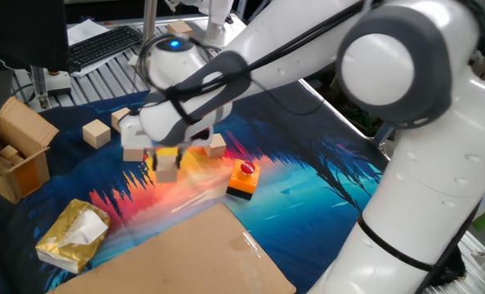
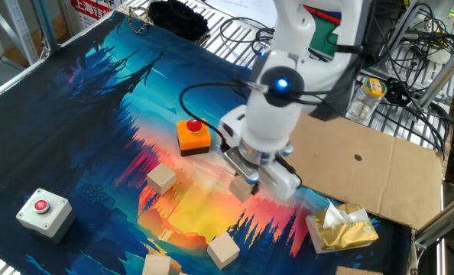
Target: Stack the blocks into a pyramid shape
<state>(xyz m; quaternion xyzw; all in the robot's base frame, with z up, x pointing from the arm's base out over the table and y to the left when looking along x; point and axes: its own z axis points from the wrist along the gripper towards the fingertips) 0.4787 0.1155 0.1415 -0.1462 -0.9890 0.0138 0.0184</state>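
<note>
The gripper (image 1: 166, 166) grips a block (image 2: 241, 189), its fingertips mostly hidden.

Robot arm (image 1: 406, 163): glossy white rounded shells, with a grey band ringing the large round joint cap and dark grey at the seams between segments. Black cables ran along the outside of the links. A blue light (image 2: 280, 84) glowed on the round wrist housing. The hand (image 1: 166, 161) was a white block carrying short dark fingers (image 2: 246, 174).
</note>
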